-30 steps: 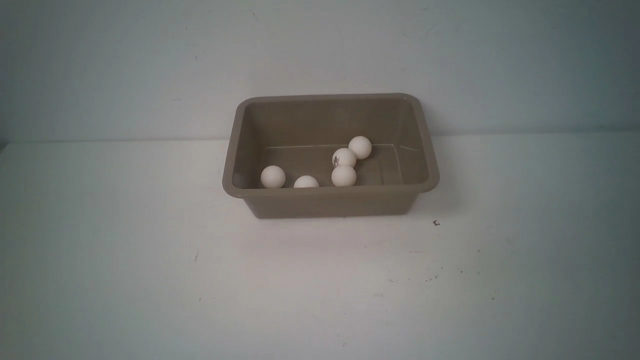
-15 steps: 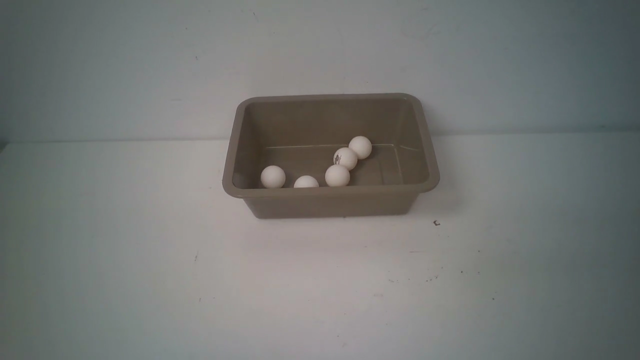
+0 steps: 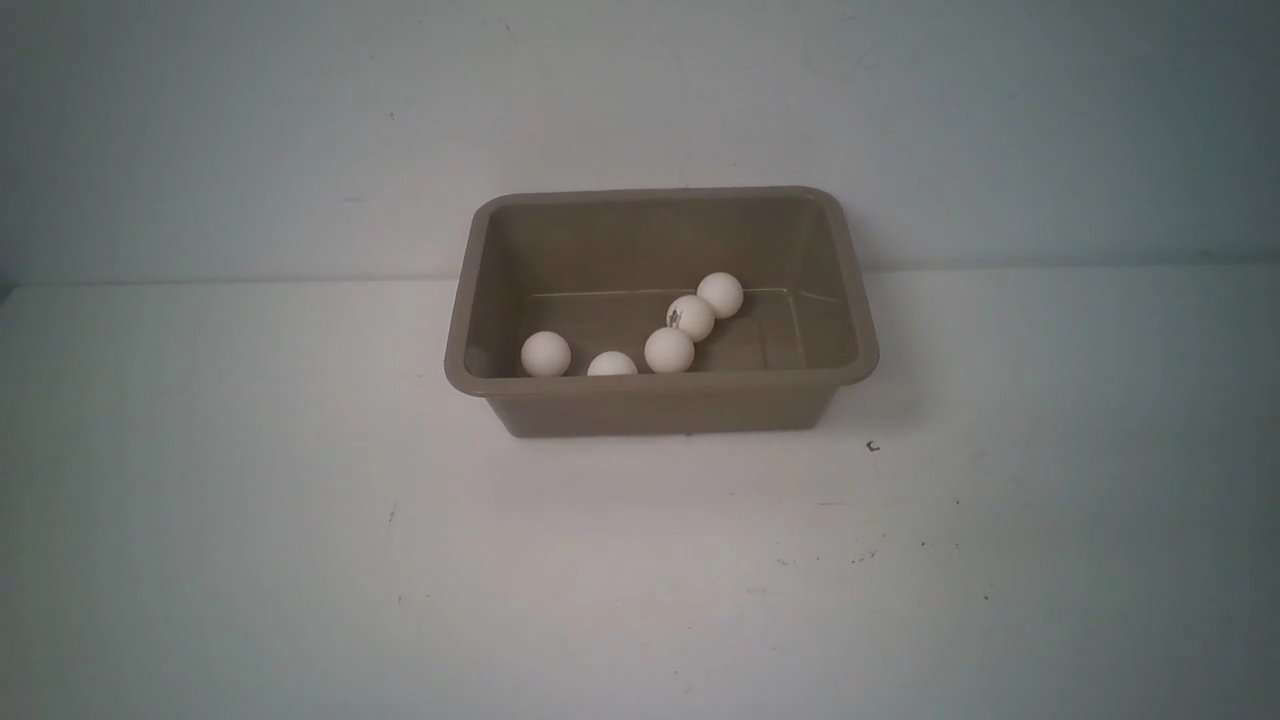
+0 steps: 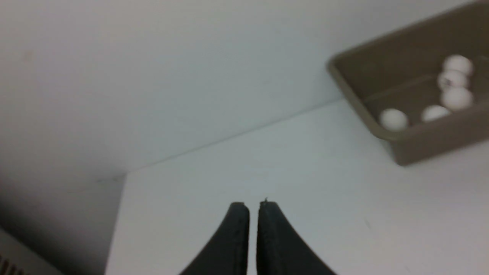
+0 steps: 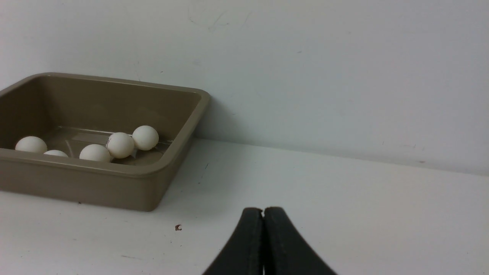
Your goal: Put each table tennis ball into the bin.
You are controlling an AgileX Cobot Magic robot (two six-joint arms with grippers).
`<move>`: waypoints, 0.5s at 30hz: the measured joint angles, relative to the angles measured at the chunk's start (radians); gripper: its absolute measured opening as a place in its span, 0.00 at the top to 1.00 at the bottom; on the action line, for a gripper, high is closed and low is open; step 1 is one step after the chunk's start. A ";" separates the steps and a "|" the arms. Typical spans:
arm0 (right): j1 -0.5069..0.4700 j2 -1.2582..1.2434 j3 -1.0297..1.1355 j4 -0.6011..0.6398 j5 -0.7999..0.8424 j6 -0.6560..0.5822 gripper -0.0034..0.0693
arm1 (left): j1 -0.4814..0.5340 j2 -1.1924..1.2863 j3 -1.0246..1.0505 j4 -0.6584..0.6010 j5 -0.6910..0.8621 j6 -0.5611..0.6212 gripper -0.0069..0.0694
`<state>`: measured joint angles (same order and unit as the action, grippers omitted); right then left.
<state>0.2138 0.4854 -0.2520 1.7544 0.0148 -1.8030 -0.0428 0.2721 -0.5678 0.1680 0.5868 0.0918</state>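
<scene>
The left gripper (image 4: 254, 208) and right gripper (image 5: 263, 213) each hang well above the white table (image 3: 300, 560), well apart from the bin (image 3: 660, 405), black fingers pressed together on nothing. All five balls (image 3: 669, 350) lie inside the bin, which stands on the table by a plain pale wall (image 3: 250, 130).
</scene>
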 joint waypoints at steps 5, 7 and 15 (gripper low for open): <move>0.000 0.000 0.000 0.000 0.000 0.000 0.98 | 0.098 -0.153 0.263 0.004 -0.283 -0.077 0.89; 0.000 0.000 0.000 0.000 0.000 0.000 0.98 | 0.100 -0.202 0.370 0.004 -0.377 -0.100 0.89; 0.000 0.000 0.000 0.000 0.000 0.000 0.98 | 0.100 -0.282 0.594 0.005 -0.487 -0.192 0.89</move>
<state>0.2138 0.4854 -0.2520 1.7544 0.0148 -1.8030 0.0576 -0.0095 0.0257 0.1734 0.1003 -0.1004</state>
